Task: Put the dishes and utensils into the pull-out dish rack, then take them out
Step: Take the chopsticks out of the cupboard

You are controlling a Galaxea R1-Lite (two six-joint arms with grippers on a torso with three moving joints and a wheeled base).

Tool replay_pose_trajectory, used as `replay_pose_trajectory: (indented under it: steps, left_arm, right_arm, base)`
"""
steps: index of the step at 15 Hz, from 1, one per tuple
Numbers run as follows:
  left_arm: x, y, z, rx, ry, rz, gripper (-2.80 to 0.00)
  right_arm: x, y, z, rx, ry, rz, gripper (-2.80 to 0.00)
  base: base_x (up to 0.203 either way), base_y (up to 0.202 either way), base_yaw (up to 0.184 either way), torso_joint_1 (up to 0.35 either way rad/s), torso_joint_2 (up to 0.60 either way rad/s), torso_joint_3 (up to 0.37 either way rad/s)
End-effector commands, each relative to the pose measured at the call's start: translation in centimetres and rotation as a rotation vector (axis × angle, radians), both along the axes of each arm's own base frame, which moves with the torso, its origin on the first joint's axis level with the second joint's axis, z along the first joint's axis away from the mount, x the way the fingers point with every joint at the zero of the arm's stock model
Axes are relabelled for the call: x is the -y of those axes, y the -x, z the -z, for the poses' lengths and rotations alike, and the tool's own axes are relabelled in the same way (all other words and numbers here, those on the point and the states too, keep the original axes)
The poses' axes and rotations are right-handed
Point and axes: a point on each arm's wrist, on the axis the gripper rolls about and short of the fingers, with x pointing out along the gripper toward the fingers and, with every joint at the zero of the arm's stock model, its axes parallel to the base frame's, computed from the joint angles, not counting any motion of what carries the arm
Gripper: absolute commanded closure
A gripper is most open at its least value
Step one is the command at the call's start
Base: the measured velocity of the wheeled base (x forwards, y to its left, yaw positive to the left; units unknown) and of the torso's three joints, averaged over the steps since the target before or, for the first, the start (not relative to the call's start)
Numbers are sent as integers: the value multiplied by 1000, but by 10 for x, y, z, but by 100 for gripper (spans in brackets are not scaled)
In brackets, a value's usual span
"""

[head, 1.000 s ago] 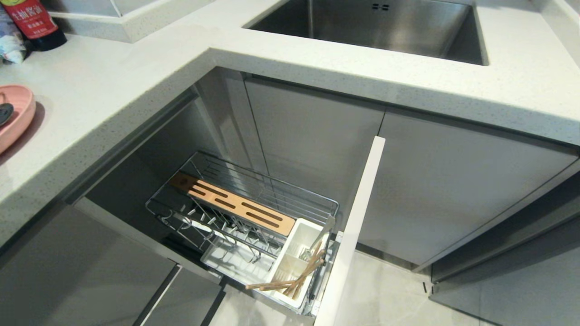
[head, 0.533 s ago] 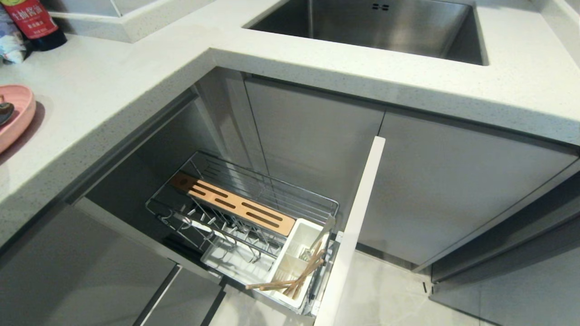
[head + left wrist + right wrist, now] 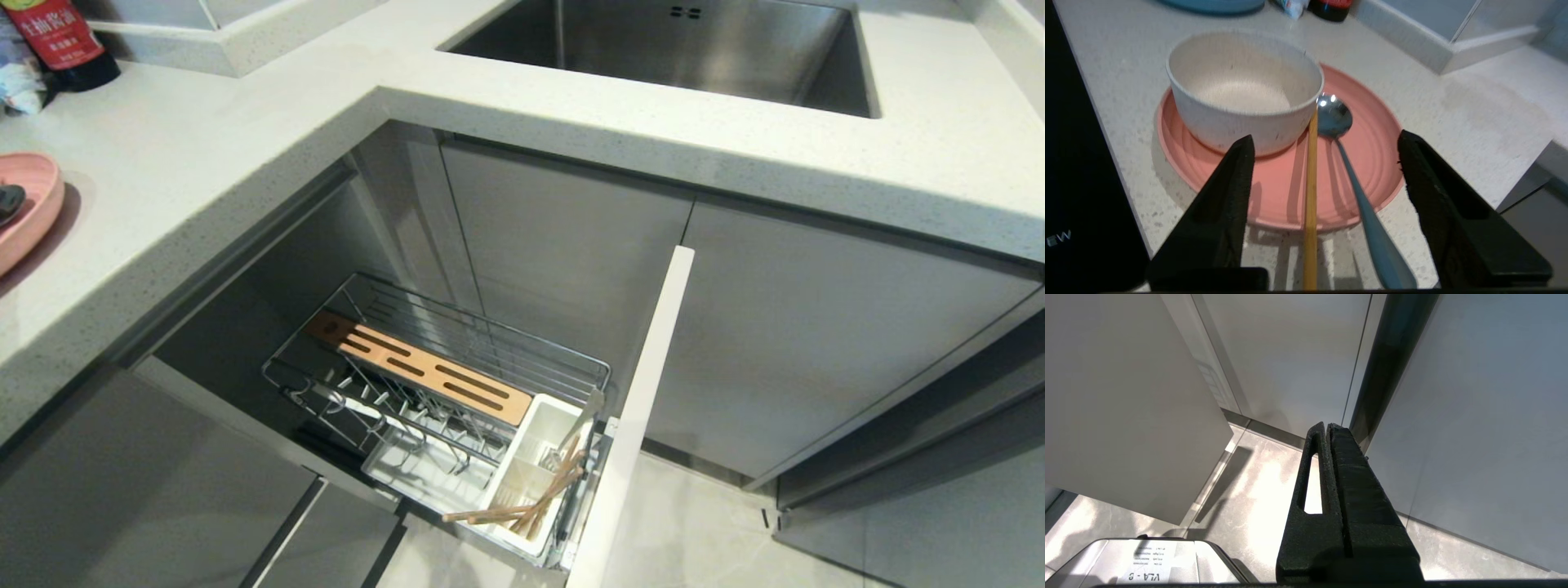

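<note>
Left gripper (image 3: 1325, 139): jaws spread wide, holding nothing; it hovers low over the near rim of the plate (image 3: 1372, 163).
Change: a second ago the jaws were almost closed, and now they stand apart. The head view is otherwise the same, so nothing else has shifted.
Meaning: this reads as a release. Whatever was carried has most likely just been set down on the plate, which would fit the unloading half of the task. All four task items sit together on the counter (image 3: 1453, 114) and none is in the rack.
Bowl (image 3: 1245, 90): upright on the plate's far half, clear of both fingers and beyond their tips.
Chopstick (image 3: 1311, 183): one stick is visible, lying across the plate from just beside the bowl out over the near rim. It runs between the two fingers and neither touches it. I cannot tell whether a second stick lies under it.
Spoon (image 3: 1347, 163): just beside the chopstick, with its head on the plate near the bowl and its handle reaching past the near rim. It is also between the fingers and free.
Plate, head view (image 3: 24, 212): only an edge shows, at the far left of the counter.
Rack (image 3: 457, 384): pulled out, well below the plate and to its right. The prongs are bare, and a bundle of chopsticks (image 3: 522, 510) sits in its white box (image 3: 531, 465).
Right gripper (image 3: 1327, 428): fingers pressed together and empty, parked down by the cabinet fronts, well apart from the plate.
</note>
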Motion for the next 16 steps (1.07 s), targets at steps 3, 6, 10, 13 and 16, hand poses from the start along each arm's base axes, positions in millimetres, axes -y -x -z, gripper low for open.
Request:
replay_pose_trajectory:
  steps: [3,6,10,13,16]
  left_arm:
    - [7,18,-32,122,-56,-4,0]
    - [16,39,-78,226,-104,10,0]
    - [24,55,-150,291,-107,116,0]
    - [25,8,-154,102,30,308,0]
    - [48,-42,-133,-119,107,461,0]
  right_arm:
    - [0,0,0,0,0,-1,0]
    - [0,0,0,0,0,-1,0]
    - [0,0,0,1,1,-1,0]
    - [0,0,0,1,1,-1,0]
    - [0,0,0,1,0,-1,0]
  base:
    - [0,0,0,0,0,0]
    - [0,0,0,0,0,0]
    - [0,0,0,0,0,0]
    - [0,0,0,0,0,0]
    - [0,0,0,0,0,0]
